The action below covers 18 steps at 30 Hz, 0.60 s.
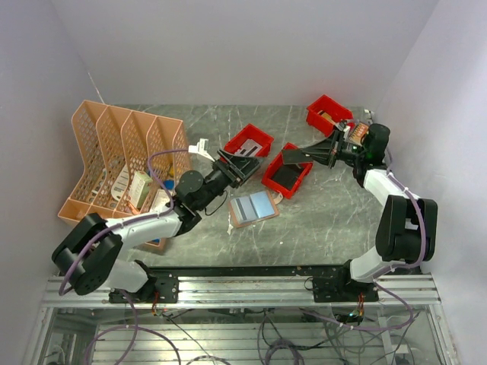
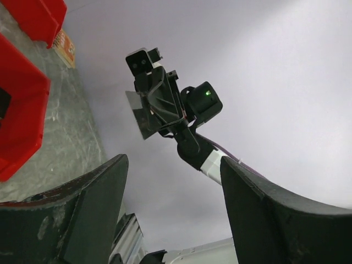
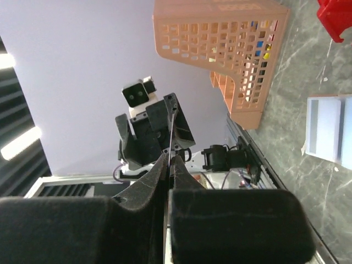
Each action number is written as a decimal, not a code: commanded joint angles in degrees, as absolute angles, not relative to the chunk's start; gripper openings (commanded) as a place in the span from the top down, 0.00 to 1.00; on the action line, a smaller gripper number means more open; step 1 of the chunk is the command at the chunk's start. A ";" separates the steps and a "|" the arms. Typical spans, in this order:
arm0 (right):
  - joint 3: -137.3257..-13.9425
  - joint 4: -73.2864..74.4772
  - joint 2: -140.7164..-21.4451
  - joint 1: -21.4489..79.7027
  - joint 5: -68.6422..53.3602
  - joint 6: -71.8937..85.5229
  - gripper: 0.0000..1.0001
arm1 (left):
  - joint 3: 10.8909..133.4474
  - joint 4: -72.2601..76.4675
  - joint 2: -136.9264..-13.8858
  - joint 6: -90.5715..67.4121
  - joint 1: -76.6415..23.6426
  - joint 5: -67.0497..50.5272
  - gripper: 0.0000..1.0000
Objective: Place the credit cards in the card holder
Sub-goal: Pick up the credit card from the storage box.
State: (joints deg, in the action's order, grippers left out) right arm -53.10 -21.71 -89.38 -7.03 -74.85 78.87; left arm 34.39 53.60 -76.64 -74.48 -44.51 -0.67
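Note:
The card holder (image 1: 253, 207) lies open and flat on the marble table in front of the arms. A light blue credit card (image 1: 263, 204) rests on its right half, and greyish pockets show on its left half. My right gripper (image 1: 329, 150) hovers high at the right, shut on a dark grey credit card (image 1: 298, 156) that sticks out toward the left. The right wrist view shows that card edge-on (image 3: 171, 126) between the pressed jaws of the right gripper (image 3: 169, 157). My left gripper (image 1: 236, 169) is open and empty, raised above the holder and facing the held card (image 2: 140, 113). In its own wrist view the left gripper (image 2: 173, 165) has nothing between its fingers.
A peach mesh file rack (image 1: 122, 156) stands at the back left. Three red bins (image 1: 248, 141) (image 1: 288, 169) (image 1: 329, 114) sit behind and to the right of the holder. The holder also shows at the right edge of the right wrist view (image 3: 324, 132).

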 commanded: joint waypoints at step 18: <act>-93.75 74.21 -103.71 8.19 -62.34 -49.22 1.00 | 49.37 19.69 -76.67 -21.07 -38.52 -31.32 0.25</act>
State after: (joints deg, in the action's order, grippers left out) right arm -95.37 65.49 -106.61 4.14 -67.02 -36.99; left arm 44.01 30.33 -75.37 -36.64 -38.68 -21.93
